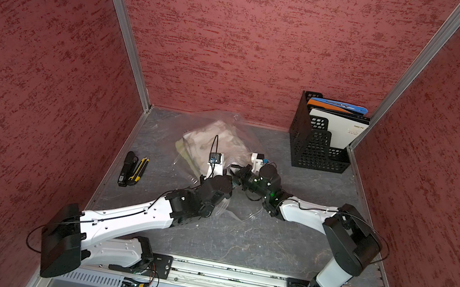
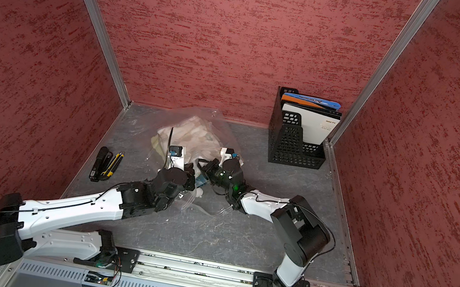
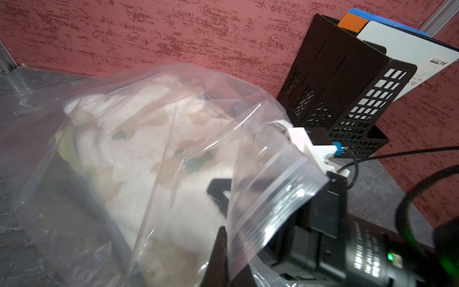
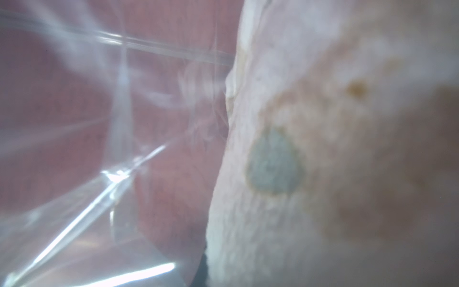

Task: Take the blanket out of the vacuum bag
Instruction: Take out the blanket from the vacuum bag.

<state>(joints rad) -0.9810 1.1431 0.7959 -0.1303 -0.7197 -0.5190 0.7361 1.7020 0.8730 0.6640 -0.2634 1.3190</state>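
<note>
A grey, marble-veined desk seen from above, boxed in on three sides by rough red walls.

Well to the left of the left end effector, near the desk's left edge, a black stapler-like tool and a yellow-and-black utility knife lie side by side. Bare desk separates them from the arm.

The left arm, white shells with black joints, stretches low and long toward the middle. Its jaws are pressed together. Clear film lies against them, but whether it is pinched cannot be told.

Just ahead of both end effectors sits the vacuum bag, transparent, crinkled and puffed up near the rear wall. Its ribbed zip-seal strip is lifted over the right wrist. Inside is the blanket, a cream, fleecy bundle with tan and grey-green patches.

The right end effector reaches into the bag's mouth against the blanket, jaws closed. What it grips, if anything, is unclear. The right arm is folded sharply at the elbow.

Behind and right of it, well apart, a black perforated file holder with folders stands in the rear corner. Bare desk lies nearer than both end effectors.
</note>
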